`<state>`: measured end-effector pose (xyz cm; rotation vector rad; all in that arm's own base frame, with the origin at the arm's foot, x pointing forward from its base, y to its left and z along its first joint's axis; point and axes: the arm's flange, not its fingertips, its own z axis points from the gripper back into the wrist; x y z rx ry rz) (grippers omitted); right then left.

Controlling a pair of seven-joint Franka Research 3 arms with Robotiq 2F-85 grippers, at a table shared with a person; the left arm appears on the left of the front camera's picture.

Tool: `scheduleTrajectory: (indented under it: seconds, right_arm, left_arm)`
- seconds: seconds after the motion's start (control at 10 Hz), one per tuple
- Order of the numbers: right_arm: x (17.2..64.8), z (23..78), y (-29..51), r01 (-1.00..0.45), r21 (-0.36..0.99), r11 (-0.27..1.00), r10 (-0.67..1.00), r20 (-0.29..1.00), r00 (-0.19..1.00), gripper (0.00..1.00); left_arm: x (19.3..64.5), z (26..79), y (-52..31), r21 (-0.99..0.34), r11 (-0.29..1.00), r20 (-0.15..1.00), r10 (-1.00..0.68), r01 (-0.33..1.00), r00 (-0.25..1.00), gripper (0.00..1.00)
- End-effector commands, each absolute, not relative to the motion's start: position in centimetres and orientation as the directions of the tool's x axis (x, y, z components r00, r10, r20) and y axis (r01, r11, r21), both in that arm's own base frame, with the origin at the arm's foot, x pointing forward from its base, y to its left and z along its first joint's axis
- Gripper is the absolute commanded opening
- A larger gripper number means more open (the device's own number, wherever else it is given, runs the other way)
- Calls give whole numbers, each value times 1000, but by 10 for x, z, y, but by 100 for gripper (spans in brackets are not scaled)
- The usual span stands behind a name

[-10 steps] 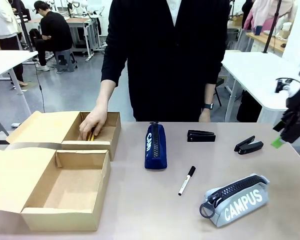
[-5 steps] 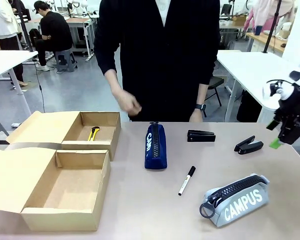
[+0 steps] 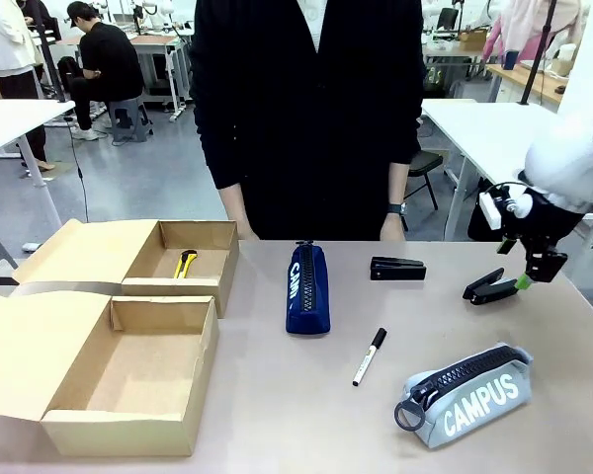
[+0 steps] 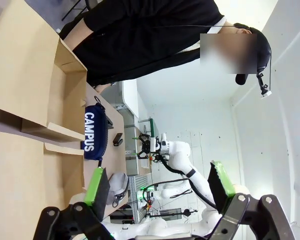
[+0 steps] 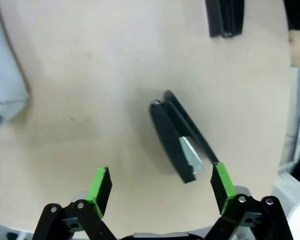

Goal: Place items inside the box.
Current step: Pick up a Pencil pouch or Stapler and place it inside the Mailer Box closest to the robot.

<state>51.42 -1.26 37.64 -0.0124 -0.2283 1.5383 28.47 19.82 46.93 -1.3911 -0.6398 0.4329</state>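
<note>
- The right gripper had swung in from the right edge of the frame and hung at mid-right, spread wide and empty, just above the black stapler.
- In the wrist view the stapler lay ahead of the parted fingers, nearer one pad, untouched.
- The left gripper was likewise spread, holding nothing.
- The person had drawn back from the far box, upper left, leaving the yellow-handled tool inside.
- The second stapler, navy case, marker and grey "CAMPUS" case remained on the table.
- Judgement: one item stowed, and the stapler appeared to be next.
</note>
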Motion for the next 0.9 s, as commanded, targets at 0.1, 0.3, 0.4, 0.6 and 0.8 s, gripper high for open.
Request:
scheduleTrajectory:
  seconds: [0.1,0.3,0.4,0.6,0.8]
  right_arm:
    - [540,334,-16,-978,-204,-35,998,41,-44,100]
    - [552,315,-12,-972,-233,-41,997,50,-54,100]
    - [554,307,-10,-976,-210,-50,997,52,-62,100]
    - [555,297,-7,-981,-180,-69,996,40,-78,100]
    - [557,290,-5,-985,-157,-68,996,40,-75,100]
  left_arm:
    - [284,471,197,-983,142,180,630,116,755,100]
    - [284,471,197,-983,142,180,630,116,755,100]
    - [284,471,197,-983,142,180,630,116,755,100]
    - [284,471,197,-983,142,180,630,116,755,100]
    - [284,471,197,-983,142,180,630,116,755,100]
